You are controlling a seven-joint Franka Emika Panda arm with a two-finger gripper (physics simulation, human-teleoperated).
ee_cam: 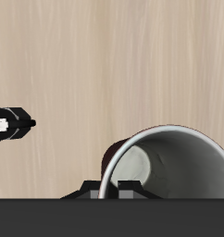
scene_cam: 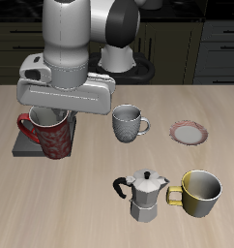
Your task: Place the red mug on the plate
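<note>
The red mug [scene_cam: 51, 137] is dark red with pale speckles and stands over the square burner [scene_cam: 25, 147] near the table's edge. My gripper [scene_cam: 57, 117] reaches down into the mug's mouth and is mostly hidden by my hand. In the wrist view the mug's light grey inside [ee_cam: 174, 165] shows close up at the lower right. The rim runs between my fingertips [ee_cam: 93, 191], so my gripper [ee_cam: 112, 190] is shut on the mug's wall. The plate [scene_cam: 189, 132], a small white saucer with a reddish-pink rim, lies far across the table, past the grey-white mug.
A grey-white patterned mug [scene_cam: 128, 124] stands between the red mug and the plate. A metal moka pot [scene_cam: 141, 194] and a yellow mug [scene_cam: 200, 192] stand nearer the front edge. A small black-and-white object [ee_cam: 12, 122] shows in the wrist view.
</note>
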